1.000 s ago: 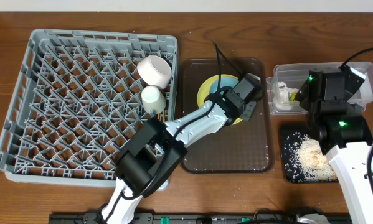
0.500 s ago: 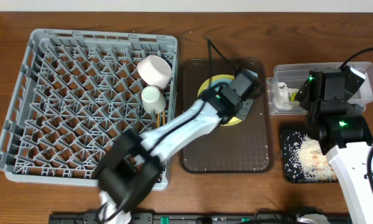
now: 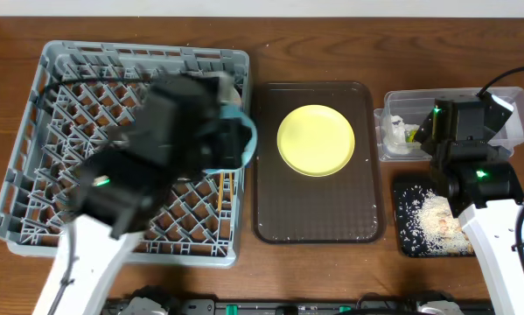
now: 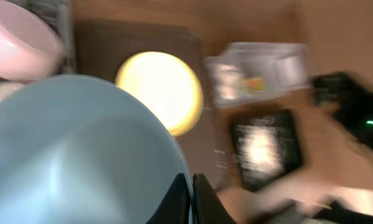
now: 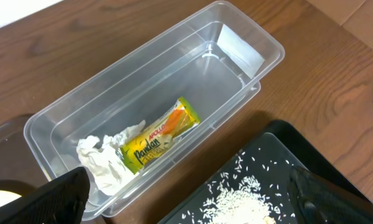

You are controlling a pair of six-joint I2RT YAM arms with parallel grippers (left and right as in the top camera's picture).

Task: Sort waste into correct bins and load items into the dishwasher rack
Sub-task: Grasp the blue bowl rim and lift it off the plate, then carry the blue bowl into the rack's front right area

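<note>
Left gripper [image 4: 192, 199] on blurred pale-blue bowl [image 4: 80, 155]

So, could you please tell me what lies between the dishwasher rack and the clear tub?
In the overhead view, the dark brown serving tray lies between the dishwasher rack and the clear tub, with the yellow plate resting on it.

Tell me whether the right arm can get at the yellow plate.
Probably yes. The yellow plate lies uncovered on the brown tray, the left arm is over the rack, and the right gripper hangs open over the neighbouring clear tub.
</note>
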